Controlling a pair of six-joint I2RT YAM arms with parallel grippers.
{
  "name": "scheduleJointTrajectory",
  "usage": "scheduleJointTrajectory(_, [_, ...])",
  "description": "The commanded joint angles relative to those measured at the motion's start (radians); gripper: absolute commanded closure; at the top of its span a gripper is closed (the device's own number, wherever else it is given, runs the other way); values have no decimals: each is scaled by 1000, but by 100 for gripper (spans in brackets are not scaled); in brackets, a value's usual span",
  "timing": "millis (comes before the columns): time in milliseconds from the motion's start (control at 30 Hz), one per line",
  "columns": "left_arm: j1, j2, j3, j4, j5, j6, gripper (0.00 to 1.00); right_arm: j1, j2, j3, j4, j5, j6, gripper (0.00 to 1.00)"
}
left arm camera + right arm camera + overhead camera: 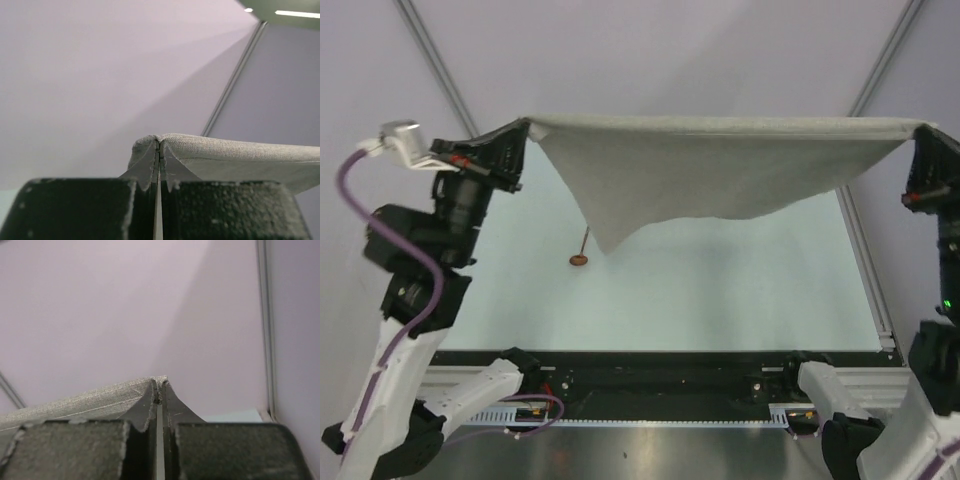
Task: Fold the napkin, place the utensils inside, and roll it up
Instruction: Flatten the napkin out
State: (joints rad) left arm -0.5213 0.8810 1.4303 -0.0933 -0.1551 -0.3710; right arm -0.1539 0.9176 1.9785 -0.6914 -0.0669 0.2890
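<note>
The plain grey-beige soft cloth napkin (720, 170) hangs stretched in the air between the two grippers. The left gripper (520, 128) and right gripper (923, 132) are each clamped tight on a top corner. Below and inward of the left fingers, its drooping tip overlaps the handle end of the small brown wooden spoon (580, 256), which lies on the pale table (740, 300).

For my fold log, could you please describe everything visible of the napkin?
The napkin is a plain grey-beige woven cloth, held aloft with its top edge stretched taut between the left end effector and right end effector, each shut on a corner. The rest hangs loose, drooping to a point near the spoon.
</note>
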Motion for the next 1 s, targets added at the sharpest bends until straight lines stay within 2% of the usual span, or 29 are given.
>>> scheduleJointTrajectory(0, [6,-33,99,-106,-8,40,100,-29,-3,154,-14,-28,-25,100])
scheduleJointTrajectory(167, [6,44,108,-97,-4,30,100,-42,61,71,47,-66,-5,100])
scheduleJointTrajectory(300, [29,178,70,-80,-55,43,100,-41,118,-160,208,-80,9,100])
scheduleJointTrajectory(333, [64,205,40,-71,-41,32,100,-41,136,-262,239,-85,10,100])
scheduleJointTrajectory(467, [167,386,-24,22,84,-63,100,-36,246,-478,415,-93,10,100])
scheduleJointTrajectory(600, [230,652,30,47,254,-106,100,-21,487,-563,608,-120,-10,100])
scheduleJointTrajectory(633, [245,784,79,47,261,-115,100,-18,626,-558,633,-128,-19,100])
scheduleJointTrajectory(667, [253,846,111,49,272,-126,100,-16,697,-519,651,-138,-22,100])
scheduleJointTrajectory(700, [262,924,155,28,285,-132,95,-16,772,-477,667,-151,-22,100])
scheduleJointTrajectory(733, [279,1049,251,9,326,-141,84,-18,934,-433,659,-201,-10,100])
scheduleJointTrajectory(767, [285,1116,303,-5,344,-157,71,-21,1007,-309,639,-229,-5,98])
scheduleJointTrajectory(800, [290,1163,350,-37,354,-164,38,-22,1085,-250,591,-252,1,72])
scheduleJointTrajectory(833, [291,1200,437,-61,359,-166,27,-21,1180,-203,569,-286,6,62])
scheduleJointTrajectory(900, [291,1265,505,-103,361,-152,14,-13,1236,-111,537,-297,1,42])
scheduleJointTrajectory(967, [288,1235,503,-91,353,-140,6,-7,1241,-96,529,-300,-1,36])
